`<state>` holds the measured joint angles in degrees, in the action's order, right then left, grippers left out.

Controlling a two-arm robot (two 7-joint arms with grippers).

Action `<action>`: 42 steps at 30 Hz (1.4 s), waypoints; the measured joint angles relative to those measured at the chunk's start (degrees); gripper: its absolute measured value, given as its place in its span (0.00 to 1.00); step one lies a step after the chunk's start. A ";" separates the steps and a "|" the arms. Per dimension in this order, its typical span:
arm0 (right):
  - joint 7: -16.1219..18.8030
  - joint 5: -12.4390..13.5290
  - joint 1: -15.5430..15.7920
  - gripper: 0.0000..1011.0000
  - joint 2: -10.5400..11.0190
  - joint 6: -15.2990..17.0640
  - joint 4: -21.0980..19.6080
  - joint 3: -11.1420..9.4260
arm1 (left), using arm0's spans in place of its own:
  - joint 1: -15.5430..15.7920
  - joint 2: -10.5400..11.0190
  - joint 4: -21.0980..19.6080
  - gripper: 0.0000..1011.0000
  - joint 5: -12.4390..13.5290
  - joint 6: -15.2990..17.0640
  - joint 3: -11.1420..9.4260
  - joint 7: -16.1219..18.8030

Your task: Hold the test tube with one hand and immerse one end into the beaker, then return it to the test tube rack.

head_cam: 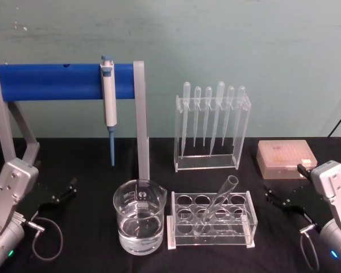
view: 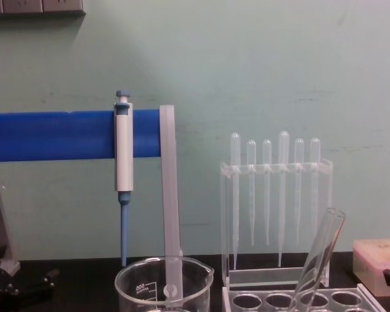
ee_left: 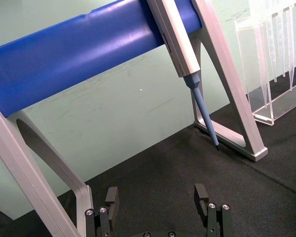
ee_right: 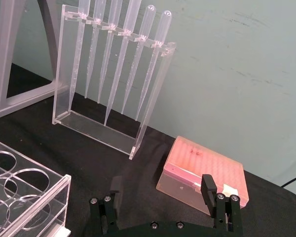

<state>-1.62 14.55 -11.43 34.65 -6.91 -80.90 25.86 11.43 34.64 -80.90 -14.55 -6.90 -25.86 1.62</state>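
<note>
The test tube point(head_cam: 220, 200) leans tilted in a hole of the clear plastic rack point(head_cam: 211, 219) at centre front, open rim up; the chest view shows its upper part point(view: 323, 250). Left of the rack stands the beaker point(head_cam: 139, 223), holding clear liquid, its rim low in the chest view point(view: 162, 276). My left gripper point(head_cam: 65, 192) rests open over the black cloth at the left, well away from the beaker; its wrist view shows spread, empty fingers point(ee_left: 112, 198). My right gripper point(head_cam: 275, 196) sits open at the right, beside the rack, and is empty too point(ee_right: 162, 186).
A grey stand with a blue bar point(head_cam: 51, 81) carries a hanging pipettor point(head_cam: 109, 102) behind the beaker. A clear holder with several bulb pipettes point(head_cam: 212, 128) stands behind the rack. A pink tip box point(head_cam: 287, 158) lies at the back right.
</note>
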 joint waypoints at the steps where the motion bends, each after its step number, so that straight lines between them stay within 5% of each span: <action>1: 0.00 0.00 0.00 0.99 0.00 0.00 0.00 0.00 | 0.00 0.00 0.00 0.99 0.00 0.00 0.00 0.00; 42: 0.00 0.00 0.00 0.99 0.00 0.00 0.00 0.00 | 0.00 0.00 0.00 0.99 0.00 0.00 0.00 0.00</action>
<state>-1.62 14.55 -11.43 34.64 -6.91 -80.90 25.86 11.43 34.65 -80.90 -14.55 -6.90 -25.86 1.62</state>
